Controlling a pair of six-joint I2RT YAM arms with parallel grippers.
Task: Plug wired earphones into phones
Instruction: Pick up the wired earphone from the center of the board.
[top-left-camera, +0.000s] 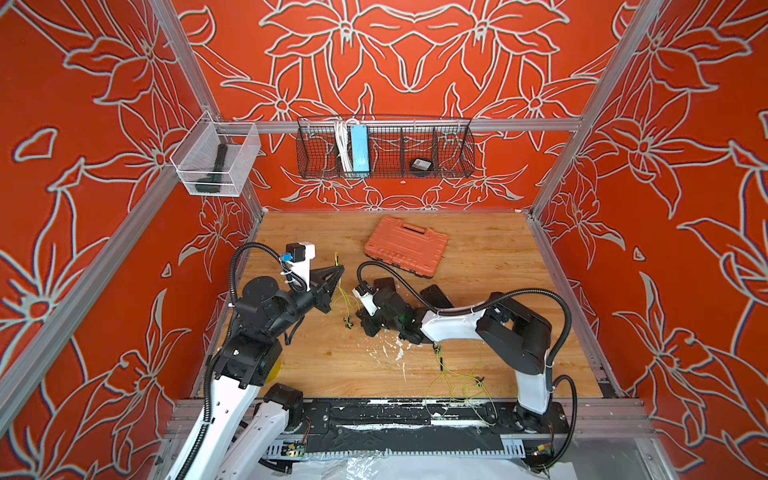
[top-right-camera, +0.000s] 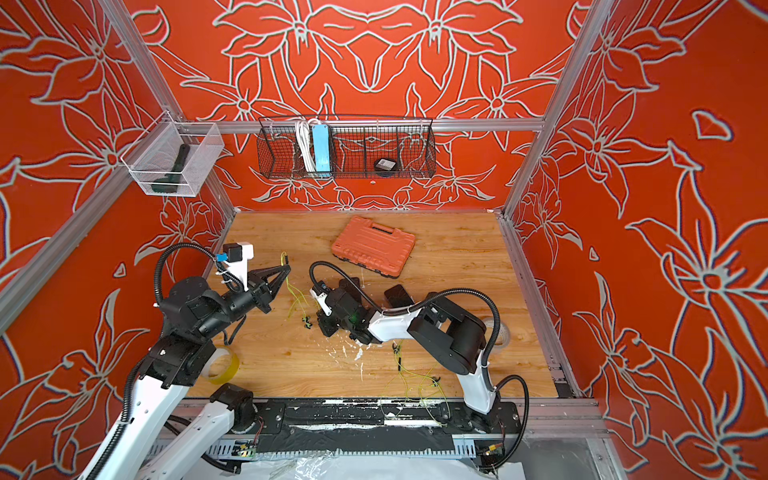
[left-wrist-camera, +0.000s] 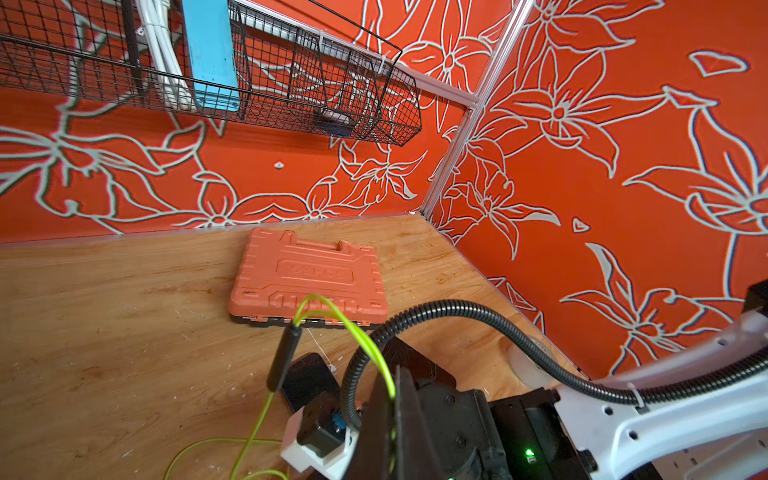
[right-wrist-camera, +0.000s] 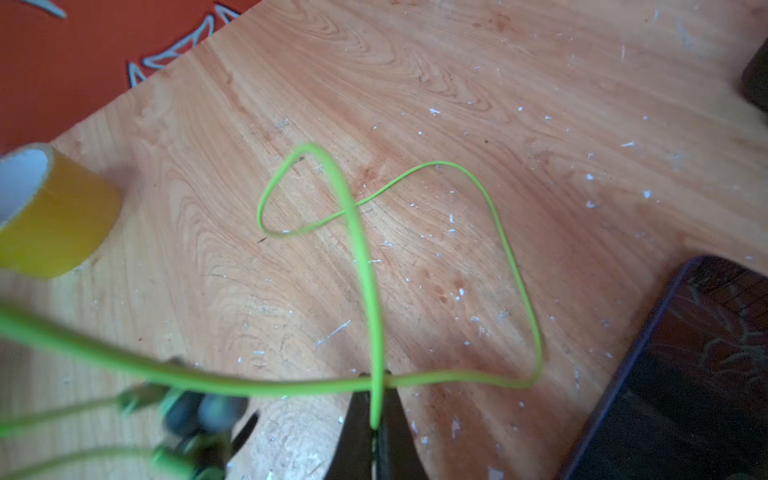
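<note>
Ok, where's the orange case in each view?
In a top view: orange case at the back of the table, centre.
In a top view: same place.
Left wrist: flat on the table, beyond the earphone cable.
Right wrist: not in it.
Shared landmark: black wire basket hanging above it; absent from the right wrist view.

White arm shells on black joints; ribbed black conduits; green LED.

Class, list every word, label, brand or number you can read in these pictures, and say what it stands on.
Nothing reads clearly.
Raised lettering on the lid of the orange case: too blurred to read.
White label on the black round item in the wire basket: too small to read.
</note>
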